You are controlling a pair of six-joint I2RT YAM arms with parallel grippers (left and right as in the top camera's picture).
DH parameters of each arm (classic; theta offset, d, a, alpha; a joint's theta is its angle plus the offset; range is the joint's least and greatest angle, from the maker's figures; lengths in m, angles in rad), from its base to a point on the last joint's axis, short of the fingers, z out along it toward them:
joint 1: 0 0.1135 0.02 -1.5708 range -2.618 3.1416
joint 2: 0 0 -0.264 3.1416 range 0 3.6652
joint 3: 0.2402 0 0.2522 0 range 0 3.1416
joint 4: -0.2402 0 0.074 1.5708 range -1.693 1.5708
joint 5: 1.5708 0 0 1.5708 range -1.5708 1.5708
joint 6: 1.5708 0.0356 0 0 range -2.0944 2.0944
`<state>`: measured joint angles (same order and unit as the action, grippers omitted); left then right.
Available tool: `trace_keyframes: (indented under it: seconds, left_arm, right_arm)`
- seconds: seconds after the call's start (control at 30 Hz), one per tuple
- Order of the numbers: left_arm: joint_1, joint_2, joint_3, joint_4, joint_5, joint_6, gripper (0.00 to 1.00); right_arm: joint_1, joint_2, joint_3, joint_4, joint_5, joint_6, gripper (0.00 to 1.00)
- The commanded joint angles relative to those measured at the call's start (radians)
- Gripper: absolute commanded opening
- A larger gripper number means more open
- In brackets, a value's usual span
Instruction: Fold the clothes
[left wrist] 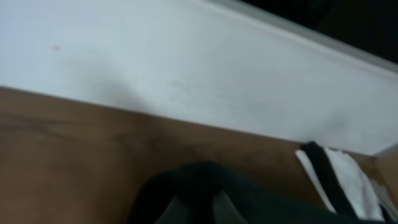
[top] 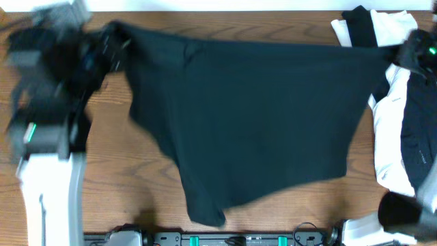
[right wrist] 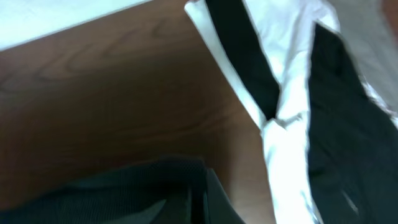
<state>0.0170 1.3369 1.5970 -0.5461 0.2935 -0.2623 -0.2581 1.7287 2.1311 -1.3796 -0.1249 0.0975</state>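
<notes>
**A:** Where is the black garment (top: 252, 116)?

**B:** It fills the middle of the overhead frame, over the wooden table (top: 130, 184). Its top edge is drawn almost straight from upper left to upper right, and the rest narrows toward the bottom centre. I cannot tell whether the lower part lies on the wood or hangs clear of it.

**A:** And the pincers?

**B:** The left gripper (top: 111, 39) is at the cloth's upper-left corner and the right gripper (top: 404, 53) at its upper-right corner. Both are clenched on the fabric. The left arm is badly blurred from above. In each wrist view, bunched dark cloth at the bottom edge hides the fingertips.

**A:** Anything at the edges?

**B:** A pile of black and white clothes (top: 392, 137) sits at the right of the frame, just beside the stretched garment. The border cuts it off and the right arm partly covers it, so I cannot count the pieces. In the left wrist view a white board (left wrist: 186, 68) runs along the table's far side. The dark strip in the upper right there is unreadable.
</notes>
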Motion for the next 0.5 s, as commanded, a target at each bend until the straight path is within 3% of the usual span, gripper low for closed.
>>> trace_keyframes:
  seconds: [0.0, 0.07, 0.2, 0.33, 0.47]
  left_arm:
    - [0.013, 0.168, 0.006, 0.148, 0.037, -0.005, 0.06]
    - [0.013, 0.262, 0.04, 0.281, 0.1, -0.017, 0.06]
    - [0.013, 0.358, 0.227, 0.336, 0.109, -0.057, 0.06]
    - [0.031, 0.384, 0.446, 0.294, 0.107, -0.039, 0.06]
    - [0.064, 0.372, 0.544, 0.13, 0.108, -0.038, 0.06]
  right_arm:
    - [0.026, 0.086, 0.002, 0.085, 0.034, -0.009, 0.01]
    - [0.037, 0.105, 0.003, 0.167, 0.039, 0.019, 0.01]
    - [0.028, 0.09, 0.057, 0.26, 0.047, 0.084, 0.01]
    - [0.003, 0.087, 0.187, 0.237, 0.091, 0.095, 0.01]
    - [-0.005, 0.087, 0.226, 0.151, 0.127, 0.049, 0.01]
